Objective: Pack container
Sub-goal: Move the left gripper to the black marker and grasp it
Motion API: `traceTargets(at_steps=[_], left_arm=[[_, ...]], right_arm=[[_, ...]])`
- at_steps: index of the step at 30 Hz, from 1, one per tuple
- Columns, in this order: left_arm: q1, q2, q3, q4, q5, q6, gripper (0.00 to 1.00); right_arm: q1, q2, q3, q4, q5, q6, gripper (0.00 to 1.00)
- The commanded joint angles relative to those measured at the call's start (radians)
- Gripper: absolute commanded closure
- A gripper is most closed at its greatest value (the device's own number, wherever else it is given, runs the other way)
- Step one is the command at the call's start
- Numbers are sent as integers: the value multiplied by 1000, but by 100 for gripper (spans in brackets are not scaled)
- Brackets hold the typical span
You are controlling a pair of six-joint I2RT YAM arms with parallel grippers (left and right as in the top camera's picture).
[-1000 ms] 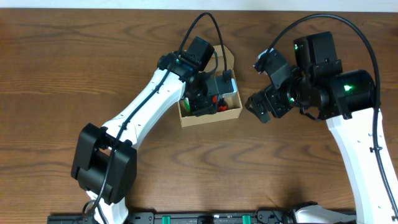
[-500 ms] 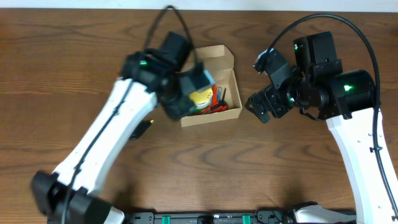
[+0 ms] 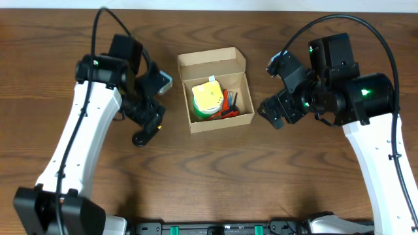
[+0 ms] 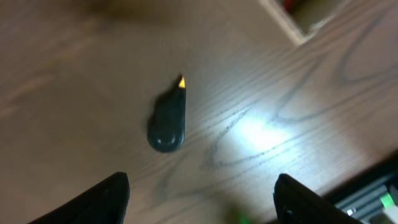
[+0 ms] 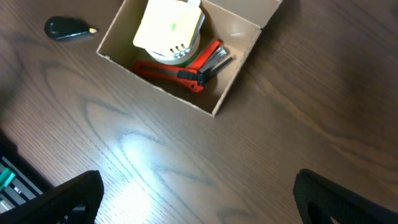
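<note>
The container, a small brown cardboard box [image 3: 219,124] with its flap lid [image 3: 211,63] open at the back, sits mid-table. Inside lie a pale yellow and green roll [image 3: 208,99] and a red-handled tool [image 3: 228,108]. The right wrist view shows the box [image 5: 230,87], the roll [image 5: 169,28] and the tool [image 5: 186,71]. My left gripper [image 3: 151,112] is open and empty, left of the box, above a small black object with a yellow tip [image 4: 168,118]. My right gripper [image 3: 274,111] is open and empty, right of the box.
The black object lies on bare wood left of the box in the overhead view [image 3: 141,138] and shows in the right wrist view [image 5: 68,27]. A corner of the box [image 4: 298,25] shows at the top right of the left wrist view.
My left arm has pulled out of the box and swung left, leaving the roll inside. The right arm has not moved.
</note>
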Motion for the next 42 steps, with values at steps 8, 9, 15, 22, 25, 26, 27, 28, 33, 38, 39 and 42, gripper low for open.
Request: traceTargets(at_steps=[8,9,15,22,25,26,27,28,33,38,39,42], left_arm=[[12,-2,-305,252,-88,-101,21],[12,-2,-326,274,-89,-108,20],[12,-2,-407,386,-147,-131,8],[12,-1,-486,497,-151,-132,3],[12,-1,-520,541,-154,-132,2],[12,-1,-531,558,-155,-132,2],[12,-1,-543,577,-155,-132,2],[12,0,-554,595,-154,-132,2],[12,0,-582,663,-155,-139,4],[12,7,-609,736,-154,-139,4],[12,11,-612,743,-154,-139,4],[12,28,-612,750,-154,-139,4]], right_arm=[[-4,-15,-3,-2,2,-15,1],[-4,-15,-3,-2,2,-15,1],[-4,-15,-3,-2,2,-15,1],[-4,-15,-3,-2,2,-15,1],[-4,-15,-3,-2,2,-15,1],[-4,-15,-3,-2,2,-15,1],[-4,-15,-3,-2,2,-15,1],[-4,-15,-3,-2,2,-15,1],[-4,-15,-3,-2,2,-15,1],[-4,-15,-3,-2,2,-15,1],[-4,-15,-3,-2,2,-15,1],[-4,-15,-3,-2,2,-15,1]])
